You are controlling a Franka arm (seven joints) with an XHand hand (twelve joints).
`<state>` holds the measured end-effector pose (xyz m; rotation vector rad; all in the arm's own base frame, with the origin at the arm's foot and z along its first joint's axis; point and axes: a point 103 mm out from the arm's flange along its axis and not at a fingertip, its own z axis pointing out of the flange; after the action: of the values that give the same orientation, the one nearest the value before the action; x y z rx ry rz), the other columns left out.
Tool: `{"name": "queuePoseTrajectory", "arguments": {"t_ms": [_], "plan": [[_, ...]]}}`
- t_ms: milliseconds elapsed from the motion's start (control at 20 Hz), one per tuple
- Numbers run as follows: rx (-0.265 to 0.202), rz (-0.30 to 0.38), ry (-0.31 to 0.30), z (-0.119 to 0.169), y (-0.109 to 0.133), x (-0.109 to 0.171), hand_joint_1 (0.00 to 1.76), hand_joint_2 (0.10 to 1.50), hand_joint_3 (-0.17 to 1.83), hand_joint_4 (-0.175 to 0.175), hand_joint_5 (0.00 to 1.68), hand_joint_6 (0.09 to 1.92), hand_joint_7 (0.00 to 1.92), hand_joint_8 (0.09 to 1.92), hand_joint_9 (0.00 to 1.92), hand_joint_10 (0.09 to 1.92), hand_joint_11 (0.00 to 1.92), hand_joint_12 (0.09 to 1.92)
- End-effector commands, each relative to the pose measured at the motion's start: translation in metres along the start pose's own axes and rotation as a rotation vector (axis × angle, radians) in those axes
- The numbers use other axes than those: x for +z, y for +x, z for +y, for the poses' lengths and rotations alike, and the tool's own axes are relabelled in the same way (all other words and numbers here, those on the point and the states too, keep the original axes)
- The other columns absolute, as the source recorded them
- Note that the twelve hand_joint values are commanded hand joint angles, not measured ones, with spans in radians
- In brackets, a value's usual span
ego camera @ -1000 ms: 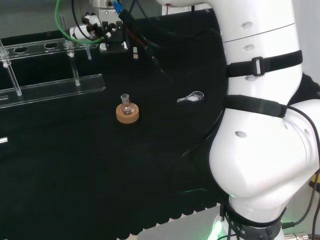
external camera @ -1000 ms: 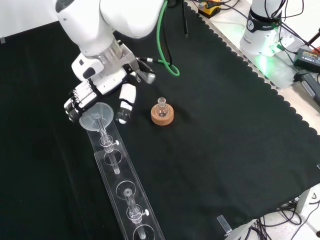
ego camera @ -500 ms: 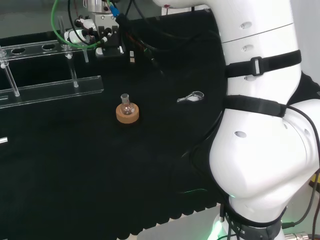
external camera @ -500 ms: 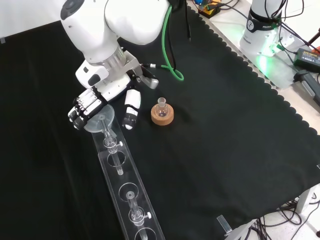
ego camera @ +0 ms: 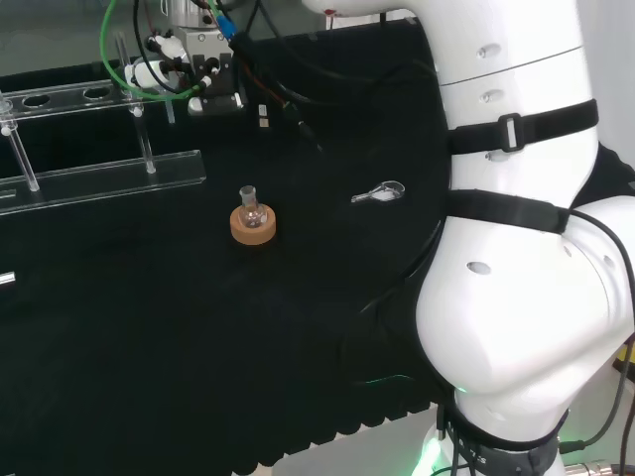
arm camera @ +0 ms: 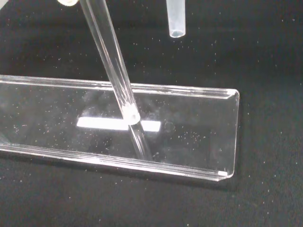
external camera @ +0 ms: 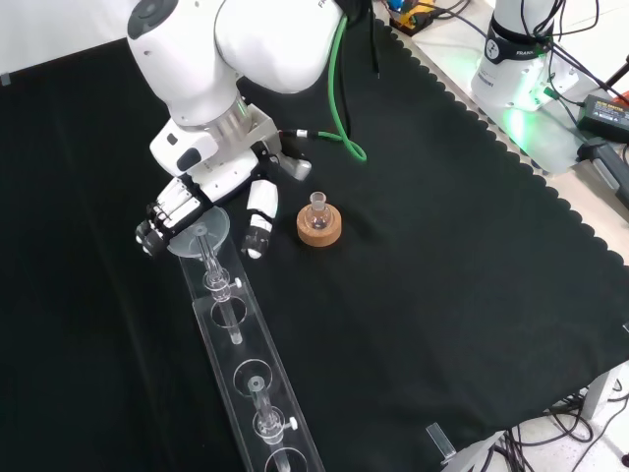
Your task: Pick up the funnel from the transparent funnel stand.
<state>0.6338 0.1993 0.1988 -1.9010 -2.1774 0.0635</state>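
The clear funnel [external camera: 200, 237] sits in the end hole of the transparent stand [external camera: 257, 393], its stem hanging down through the rail. My hand [external camera: 201, 187] hovers right at it. The bent fingers [external camera: 160, 220] lie along the bowl's left rim in the front view. The thumb [external camera: 257, 220] points down on the other side, a gap away from the rim. Nothing is clamped between them. Close up, the funnel's stem tip [arm camera: 176, 21] hangs above the stand's base plate [arm camera: 199, 137], next to a clear post [arm camera: 113, 80]. In the head view the hand [ego camera: 169, 61] is at the stand's right end [ego camera: 149, 169].
A small glass flask on a cork ring [external camera: 319, 225] stands just right of the thumb in the front view. A small clear scoop [ego camera: 380, 192] lies on the cloth by the arm's links. Cables and a green hose [external camera: 339, 108] trail from the wrist.
The hand has moved a little to the right in the front view, and the funnel and stand with it; its fingers still lie against the bowl's rim. The thumb is still beside the stand.
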Motion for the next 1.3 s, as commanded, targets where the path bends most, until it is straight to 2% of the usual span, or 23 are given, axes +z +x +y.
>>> {"name": "queuePoseTrajectory", "arguments": {"t_ms": [50,100,200,350,500,600,650,700,900,1000,1100,1300], "plan": [[-0.026,-0.031,-0.065,0.007,-0.001,0.002,0.03,0.89,0.05,0.0,0.14,0.09,0.05,0.57,0.34,0.97,0.59,1.39],[-0.025,-0.035,-0.074,0.008,-0.001,0.002,0.03,0.89,0.05,-0.011,0.18,0.09,0.04,0.74,0.4,0.97,0.64,1.35],[-0.023,-0.056,-0.088,0.01,-0.002,0.003,0.04,0.9,0.06,-0.03,0.25,0.09,0.07,0.93,0.5,0.98,0.73,1.31],[-0.023,-0.086,-0.107,0.012,-0.003,0.003,0.04,0.91,0.07,-0.063,0.34,0.09,0.16,1.04,0.62,0.98,0.83,1.29],[-0.049,-0.111,-0.161,0.011,0.003,0.004,0.07,0.94,0.1,-0.149,0.43,0.09,0.31,1.15,0.8,1.01,1.04,1.21],[-0.065,-0.152,-0.214,0.008,0.003,0.002,0.13,0.97,0.12,-0.17,0.49,0.09,0.44,1.28,0.96,1.09,1.22,1.21],[-0.072,-0.172,-0.234,0.007,0.004,0.001,0.18,0.99,0.13,-0.173,0.52,0.1,0.5,1.35,1.04,1.15,1.32,1.22],[-0.075,-0.185,-0.246,0.006,0.005,0.001,0.23,1.0,0.14,-0.175,0.52,0.19,0.55,1.4,1.11,1.19,1.41,1.23],[-0.083,-0.238,-0.282,0.004,0.008,-0.001,0.46,1.04,0.17,-0.175,0.33,0.81,0.65,1.51,1.3,1.27,1.67,1.25],[-0.09,-0.257,-0.302,0.003,0.01,-0.002,0.55,1.05,0.18,-0.175,0.33,0.94,0.69,1.53,1.39,1.29,1.77,1.26],[-0.102,-0.289,-0.334,0.001,0.013,-0.004,0.65,1.07,0.19,-0.175,0.41,1.03,0.75,1.56,1.48,1.32,1.87,1.29],[-0.125,-0.314,-0.394,-0.002,0.012,-0.013,0.77,1.09,0.2,-0.175,0.53,1.09,0.86,1.58,1.6,1.34,1.92,1.36]]}}
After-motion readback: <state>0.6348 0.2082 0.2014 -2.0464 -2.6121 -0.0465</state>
